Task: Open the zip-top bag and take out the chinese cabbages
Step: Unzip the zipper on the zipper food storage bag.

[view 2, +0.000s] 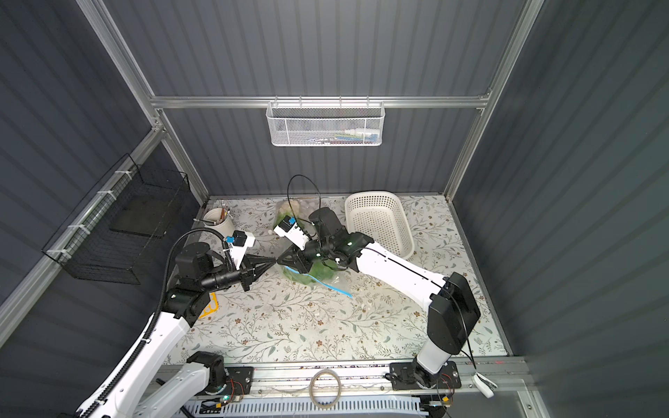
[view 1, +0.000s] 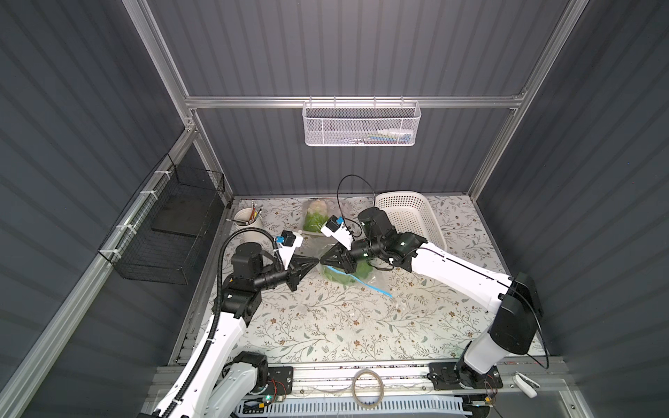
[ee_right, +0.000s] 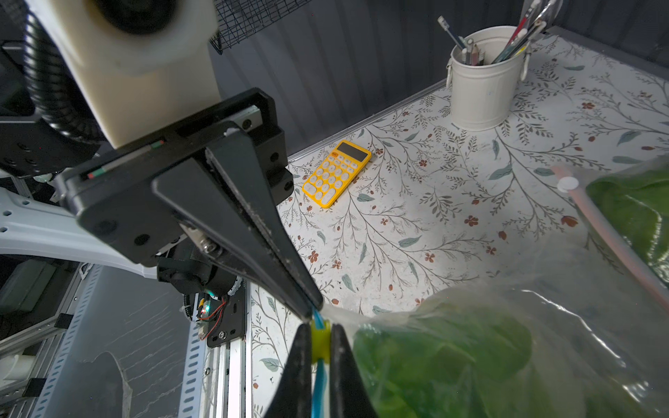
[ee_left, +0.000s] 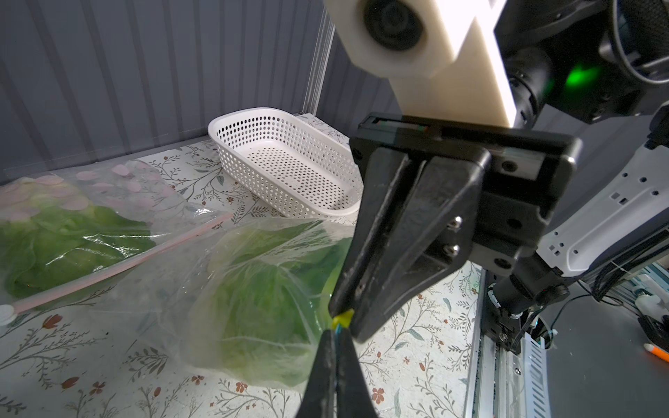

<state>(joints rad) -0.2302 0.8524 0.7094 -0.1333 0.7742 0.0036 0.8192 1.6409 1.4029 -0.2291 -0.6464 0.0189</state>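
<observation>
Wrist views alone show the grips: left hand [ee_right: 312, 309] clamped on the bag [ee_left: 202, 253]'s blue zip strip [ee_right: 318, 383], right hand [ee_left: 341, 314] on its yellow slider [ee_right: 320, 343]. The cabbages [ee_left: 260, 289] sit inside, mid-desk [view 1: 325, 325]. The left arm [view 2: 170, 325] mostly covers a calculator [ee_right: 336, 173] from above.

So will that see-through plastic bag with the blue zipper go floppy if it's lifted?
Probably floppy: the clear blue-zipper bag is thin, wrinkled film slumped around the leafy green cabbage. It likely sags cabbage-end down, since the left gripper and right gripper pinch only one zipper corner.

In both top views, the right arm [view 1: 452, 264] hides much of the zip-top bag [view 1: 347, 280].
</observation>
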